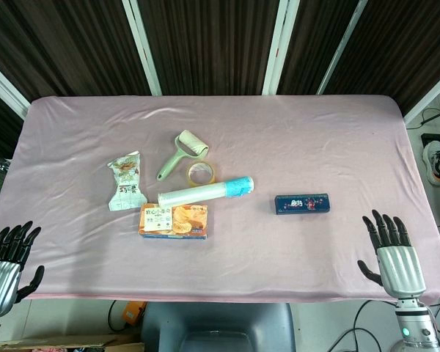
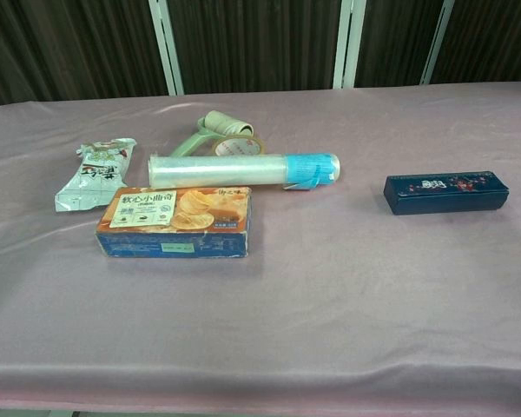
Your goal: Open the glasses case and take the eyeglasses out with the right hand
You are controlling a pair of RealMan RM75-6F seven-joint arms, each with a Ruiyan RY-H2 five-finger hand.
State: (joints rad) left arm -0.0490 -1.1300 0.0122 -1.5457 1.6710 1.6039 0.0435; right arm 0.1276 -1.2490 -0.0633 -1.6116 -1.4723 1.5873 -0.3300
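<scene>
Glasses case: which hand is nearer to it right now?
Right. The right hand sits at the table's near edge, just right of the glasses case; the left hand is at the near left corner.

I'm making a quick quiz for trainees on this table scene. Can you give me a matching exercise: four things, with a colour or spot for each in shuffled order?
Things:
1. glasses case
2. cookie box
3. lint roller
4. snack packet

Descriptions:
A. pale green, farthest back
B. dark blue, alone toward the right hand
C. crinkled, leftmost of the group
D. orange, nearest the front edge

Pairs: 1-B, 2-D, 3-A, 4-C
</scene>
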